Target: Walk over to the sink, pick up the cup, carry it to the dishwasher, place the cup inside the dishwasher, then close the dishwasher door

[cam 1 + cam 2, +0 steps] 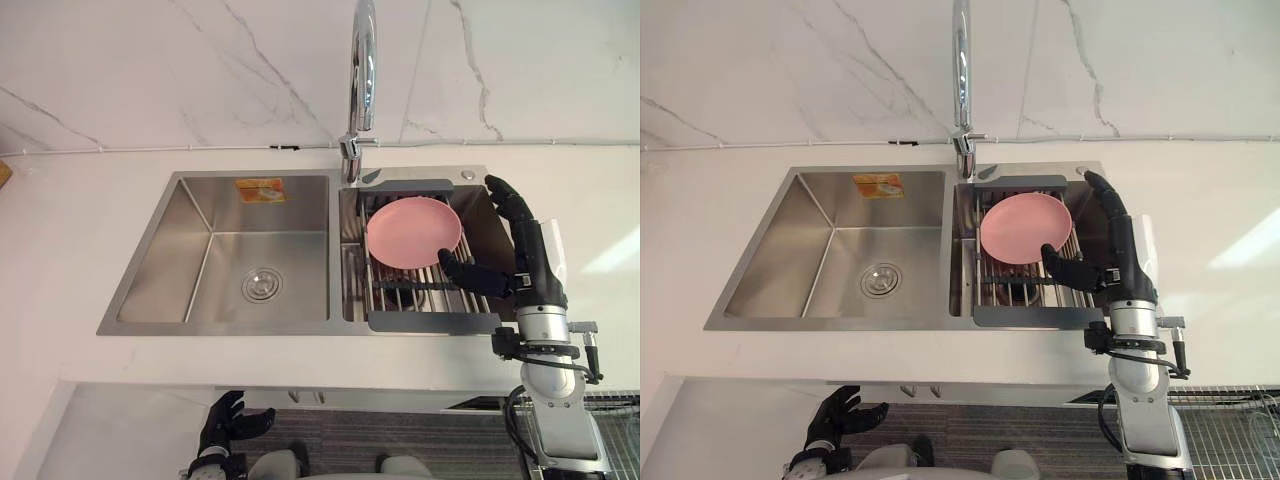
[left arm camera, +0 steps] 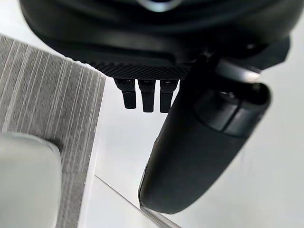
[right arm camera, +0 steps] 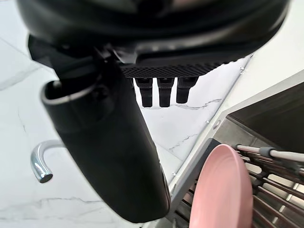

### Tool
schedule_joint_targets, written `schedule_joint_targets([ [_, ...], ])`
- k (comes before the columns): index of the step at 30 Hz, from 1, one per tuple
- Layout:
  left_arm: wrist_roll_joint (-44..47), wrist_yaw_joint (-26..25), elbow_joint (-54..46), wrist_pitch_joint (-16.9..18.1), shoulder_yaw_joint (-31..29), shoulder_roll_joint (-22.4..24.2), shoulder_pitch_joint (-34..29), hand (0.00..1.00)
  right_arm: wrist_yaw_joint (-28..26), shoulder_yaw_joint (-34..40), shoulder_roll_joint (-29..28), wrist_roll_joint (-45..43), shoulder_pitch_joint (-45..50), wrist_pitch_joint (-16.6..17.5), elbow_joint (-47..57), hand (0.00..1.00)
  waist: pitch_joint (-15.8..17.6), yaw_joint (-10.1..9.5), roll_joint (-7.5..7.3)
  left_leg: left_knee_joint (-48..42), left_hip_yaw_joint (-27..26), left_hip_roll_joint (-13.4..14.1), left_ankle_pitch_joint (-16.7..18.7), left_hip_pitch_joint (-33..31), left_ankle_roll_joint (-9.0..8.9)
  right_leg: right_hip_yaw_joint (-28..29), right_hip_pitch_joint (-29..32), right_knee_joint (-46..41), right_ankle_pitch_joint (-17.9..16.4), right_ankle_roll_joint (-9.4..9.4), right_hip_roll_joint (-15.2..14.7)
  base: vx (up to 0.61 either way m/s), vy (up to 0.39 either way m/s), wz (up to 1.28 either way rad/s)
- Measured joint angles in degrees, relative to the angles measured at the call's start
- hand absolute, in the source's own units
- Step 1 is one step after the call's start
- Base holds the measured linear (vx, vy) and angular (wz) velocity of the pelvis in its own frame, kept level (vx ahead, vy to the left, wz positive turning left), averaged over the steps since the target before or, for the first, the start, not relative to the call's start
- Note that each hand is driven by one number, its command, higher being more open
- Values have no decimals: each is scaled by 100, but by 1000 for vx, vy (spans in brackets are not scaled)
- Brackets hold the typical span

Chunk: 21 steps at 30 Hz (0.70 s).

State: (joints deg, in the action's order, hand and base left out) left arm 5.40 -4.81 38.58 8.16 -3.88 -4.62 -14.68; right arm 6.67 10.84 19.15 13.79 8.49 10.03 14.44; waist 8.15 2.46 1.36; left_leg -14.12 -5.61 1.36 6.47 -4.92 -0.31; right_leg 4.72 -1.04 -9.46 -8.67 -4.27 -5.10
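Note:
My right hand (image 1: 525, 255) hovers open over the right end of a dark-framed drying rack (image 1: 430, 320) that spans the sink's right basin. Its fingers point toward the back wall and its thumb reaches left above the rack bars. A pink plate (image 1: 413, 232) leans on the rack, just left of the thumb, and also appears in the right wrist view as the pink plate (image 3: 223, 190). A round metallic shape (image 1: 415, 295) lies beneath the bars; I cannot tell whether it is a cup. My left hand (image 1: 228, 420) hangs open below the counter's front edge.
The steel left basin (image 1: 230, 260) has only its drain and an orange label. A tall chrome faucet (image 1: 362, 70) rises behind the divider, in front of a marble wall. White counter surrounds the sink. A wire grid (image 1: 615, 430) shows below the counter at lower right.

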Motion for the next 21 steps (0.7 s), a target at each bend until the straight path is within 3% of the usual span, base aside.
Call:
schedule_joint_targets([
  [4, -93, -5, 1, 0, -9, -51, -84, 90, -22, 14, 0, 216, 159, -6, -2, 90, -4, 24, -6, 307, -129, -9, -121, 173, -7, 148, -4, 77, 34, -20, -3, 19, -6, -15],
  [5, -96, 20, 28, 0, 42, -131, -124, 90, -67, 64, 0, 385, 170, -40, -268, 90, -219, 163, -251, 1253, -227, -41, -756, 437, -11, 266, 80, 382, 327, -22, 19, 7, -11, -7],
  [15, -95, 21, 34, 0, 41, -122, -135, 90, -57, 64, -98, 481, 168, -115, -388, 90, -247, 139, -284, 1461, -177, -65, -860, 508, -13, 155, 80, 376, 324, -26, -7, -2, -2, 3],
  [21, -94, 25, 76, -6, 39, -90, -146, 90, -49, 125, -174, 755, 168, -317, -557, 90, -270, 2, -317, 1637, -139, -105, -938, 589, 6, 38, 83, 324, 297, -65, -75, -5, -1, 4],
])
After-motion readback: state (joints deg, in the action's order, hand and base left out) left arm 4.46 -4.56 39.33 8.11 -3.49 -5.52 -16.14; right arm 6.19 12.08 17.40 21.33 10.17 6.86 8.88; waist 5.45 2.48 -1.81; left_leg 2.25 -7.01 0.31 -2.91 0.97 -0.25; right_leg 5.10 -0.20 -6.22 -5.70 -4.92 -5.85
